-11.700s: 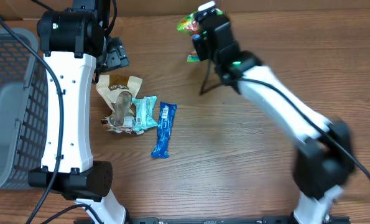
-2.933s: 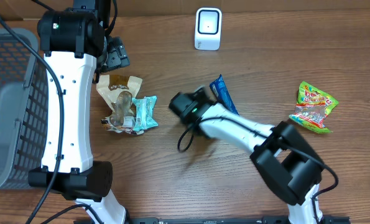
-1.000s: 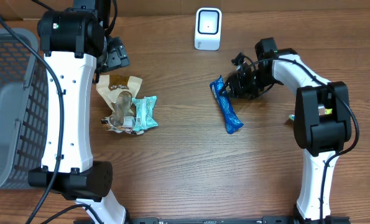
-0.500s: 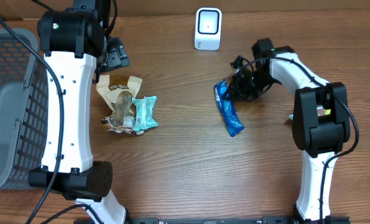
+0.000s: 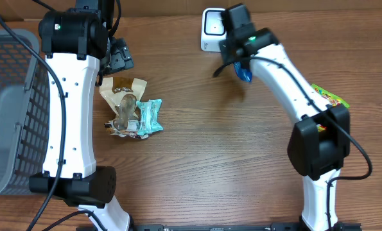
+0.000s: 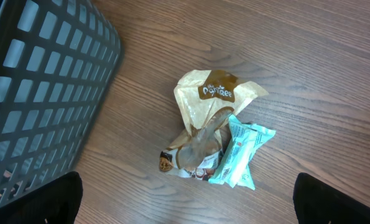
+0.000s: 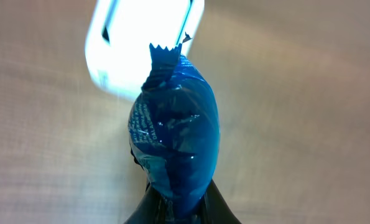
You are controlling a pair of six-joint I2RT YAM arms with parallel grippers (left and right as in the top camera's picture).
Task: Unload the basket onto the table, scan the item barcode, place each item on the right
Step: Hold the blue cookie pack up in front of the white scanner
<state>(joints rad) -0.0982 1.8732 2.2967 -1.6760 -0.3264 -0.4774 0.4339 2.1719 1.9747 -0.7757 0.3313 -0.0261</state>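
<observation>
My right gripper (image 7: pixel 178 208) is shut on a blue snack packet (image 7: pixel 172 137), pinching its lower end. The packet's jagged top points at the white barcode scanner (image 7: pixel 141 43), which glows bright just behind it. In the overhead view the blue packet (image 5: pixel 243 69) hangs under the right arm, just right of the scanner (image 5: pixel 211 25) at the table's far edge. My left gripper (image 6: pixel 188 202) is open, hovering above a pile of snacks with nothing between its fingers.
The pile holds a tan packet (image 6: pixel 212 93) and a teal packet (image 6: pixel 240 152), lying at the left (image 5: pixel 130 106). A grey mesh basket (image 5: pixel 4 96) stands at the far left. A green candy bag (image 5: pixel 329 97) lies at the right, partly under the right arm.
The right gripper closed on the blue packet, lifted it off the table and swung it up and left to the scanner. The left arm has not moved.
</observation>
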